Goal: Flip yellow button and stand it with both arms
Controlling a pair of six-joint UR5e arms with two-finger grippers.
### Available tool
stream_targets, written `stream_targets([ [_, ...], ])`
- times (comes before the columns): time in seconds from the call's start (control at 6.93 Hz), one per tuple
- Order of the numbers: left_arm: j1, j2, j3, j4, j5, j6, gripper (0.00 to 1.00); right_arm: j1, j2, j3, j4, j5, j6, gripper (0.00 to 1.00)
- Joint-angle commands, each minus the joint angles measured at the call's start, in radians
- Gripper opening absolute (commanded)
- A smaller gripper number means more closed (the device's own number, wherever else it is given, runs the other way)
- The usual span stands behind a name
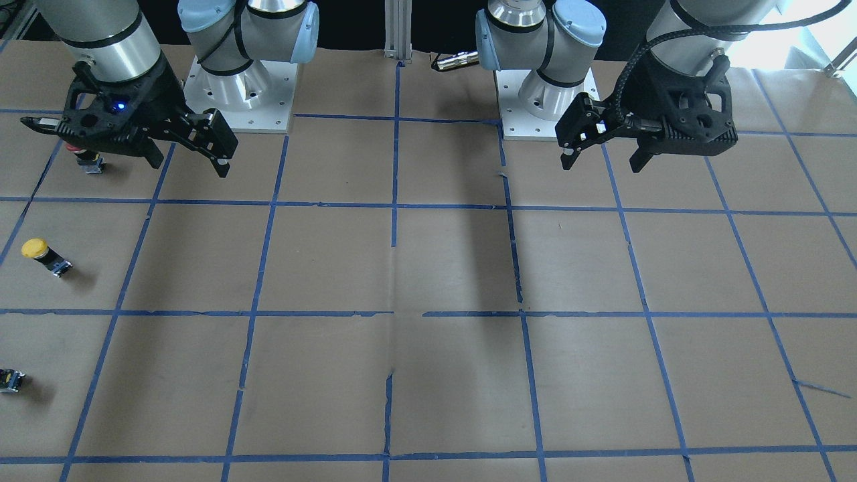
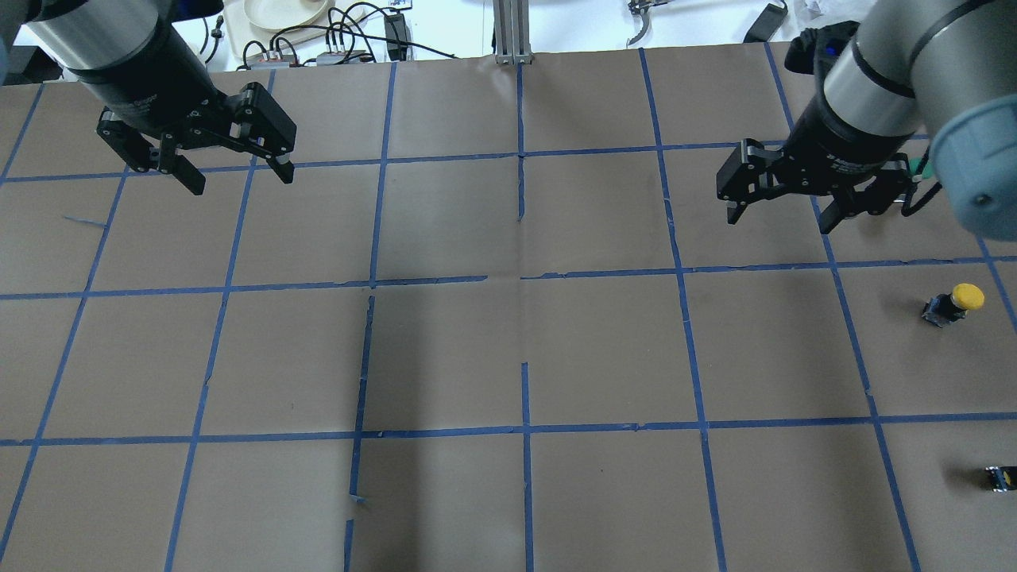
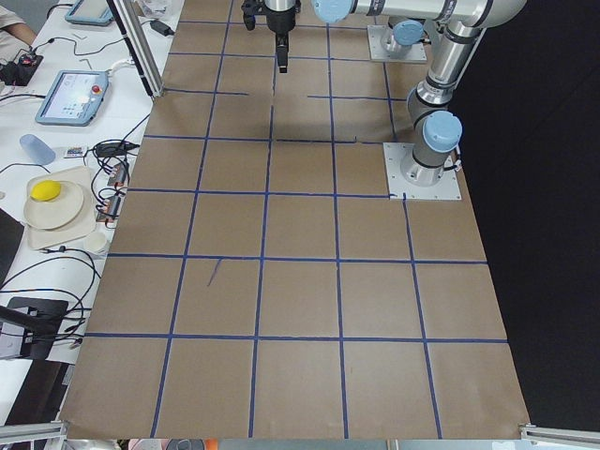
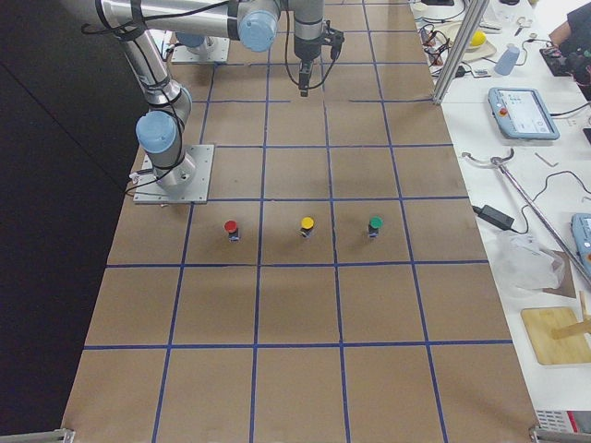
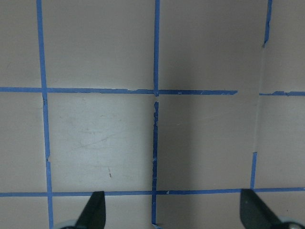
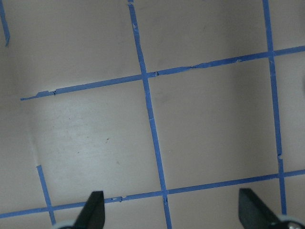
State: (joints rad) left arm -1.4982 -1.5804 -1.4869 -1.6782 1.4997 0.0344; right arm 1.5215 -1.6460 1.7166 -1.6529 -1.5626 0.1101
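The yellow button (image 1: 41,255) has a round yellow cap on a black and grey body. It stands alone on the brown paper at the robot's right side (image 2: 954,303), and the exterior right view (image 4: 307,226) shows its cap on top. My right gripper (image 1: 189,163) hangs open and empty above the table, back toward its base and well apart from the button (image 2: 780,221). My left gripper (image 1: 602,162) hangs open and empty over the far left side (image 2: 240,181). Both wrist views show only paper and blue tape between spread fingertips (image 5: 97,210) (image 6: 94,209).
A red-capped button (image 4: 231,227) and a green-capped button (image 4: 374,225) stand in a row with the yellow one. The red one is half hidden behind my right gripper (image 1: 87,159). The green one's body (image 2: 999,477) shows at the frame edge. The arm bases (image 1: 238,94) are bolted at the back.
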Motion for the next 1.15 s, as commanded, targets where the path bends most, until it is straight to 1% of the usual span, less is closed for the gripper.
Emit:
stream_targets([
  [0.0, 0.000, -0.006, 0.001, -0.001, -0.003, -0.039, 1.00, 0.034, 0.026, -0.051, 0.021, -0.042, 0.016, 1.00],
  [0.14, 0.000, -0.007, 0.001, 0.000, -0.001, -0.050, 1.00, 0.026, 0.020, -0.063, 0.075, -0.045, 0.016, 1.00],
  [0.29, -0.005, -0.003, -0.015, 0.006, 0.002, -0.051, 1.00, 0.026, 0.020, -0.078, 0.091, -0.040, 0.017, 1.00],
  [1.01, -0.010, -0.007, -0.016, 0.011, 0.007, -0.060, 1.00, 0.028, 0.018, -0.077, 0.091, -0.039, 0.026, 1.00],
])
